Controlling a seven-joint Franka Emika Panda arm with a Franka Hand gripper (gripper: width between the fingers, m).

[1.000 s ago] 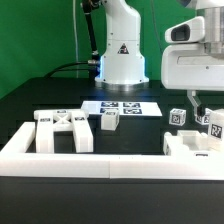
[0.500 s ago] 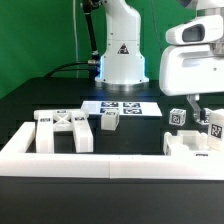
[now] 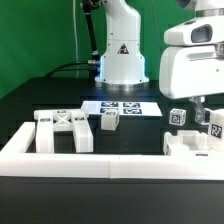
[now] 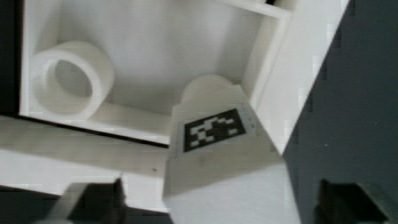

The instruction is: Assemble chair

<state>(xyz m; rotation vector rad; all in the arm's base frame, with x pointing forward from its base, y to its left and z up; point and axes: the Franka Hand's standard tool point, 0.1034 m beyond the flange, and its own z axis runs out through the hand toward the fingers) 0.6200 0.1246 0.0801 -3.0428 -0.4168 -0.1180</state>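
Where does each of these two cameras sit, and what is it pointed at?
Exterior view: off the arm, low outside the border wall, facing the arm's base; the gripper shows at the exterior view's right.
Wrist view: on the wrist, looking down between the fingers at a tagged chair post.
Shared: the tagged chair post.

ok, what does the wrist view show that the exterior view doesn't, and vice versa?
Wrist only: a round hole in the white panel, and the gripper straddling the tagged post, gaps either side. Exterior only: the cross-braced frame, the marker board, the arm's base, the border wall. Both: the tagged post.
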